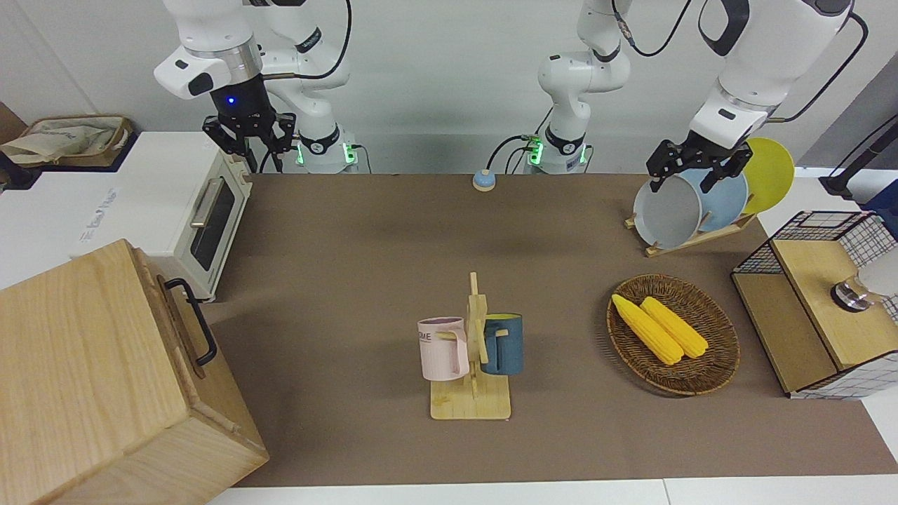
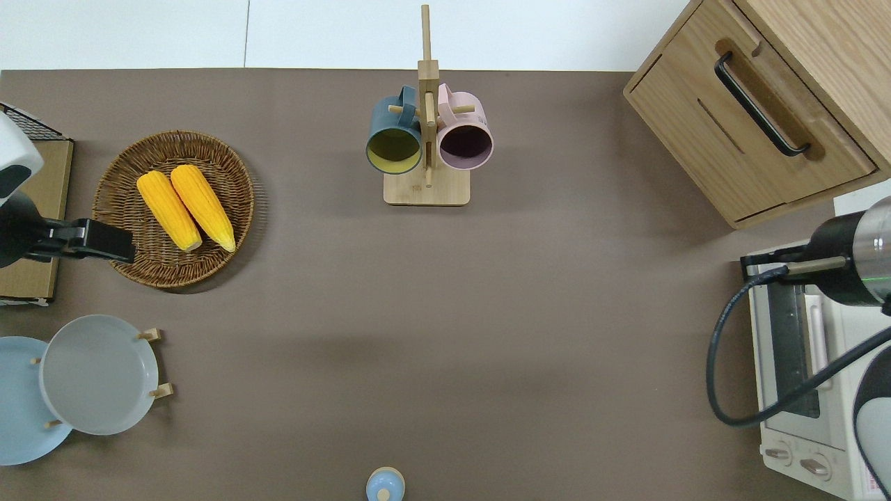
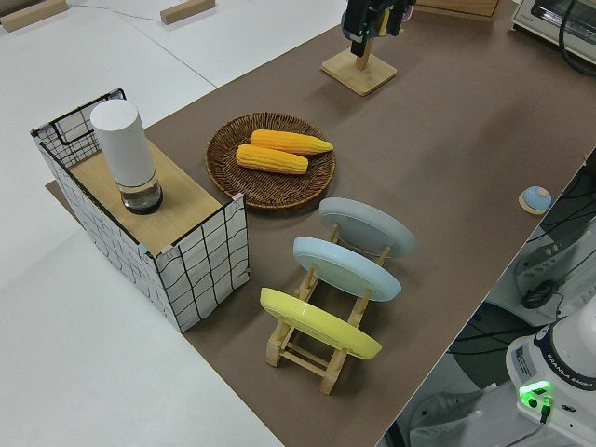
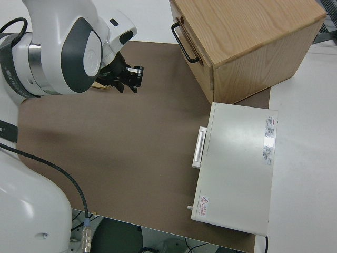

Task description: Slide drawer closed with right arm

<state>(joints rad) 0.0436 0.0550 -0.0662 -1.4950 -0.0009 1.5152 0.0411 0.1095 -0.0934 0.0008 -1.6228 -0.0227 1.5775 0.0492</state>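
The light-wood drawer [image 2: 739, 120] sits pushed in, level with the front of its box cabinet [image 1: 77, 365], at the right arm's end of the table. Its black loop handle [image 2: 760, 104] is free, and also shows in the front view [image 1: 191, 320] and the right side view [image 4: 184, 41]. My right gripper [image 1: 251, 144] hangs in the air on the wrist with the blue light. In the overhead view the gripper [image 2: 750, 263] is over the toaster oven's corner closest to the cabinet, well apart from the drawer. It holds nothing [image 4: 128, 84]. My left arm is parked, its gripper [image 1: 691, 175] open.
A white toaster oven [image 1: 200, 210] stands beside the cabinet, nearer to the robots. A mug rack [image 1: 471, 351] with two mugs is mid-table. A corn basket [image 1: 673, 335], a plate rack [image 1: 691, 203], a wire shelf box [image 1: 828, 301] and a small blue bell [image 1: 483, 181] are also there.
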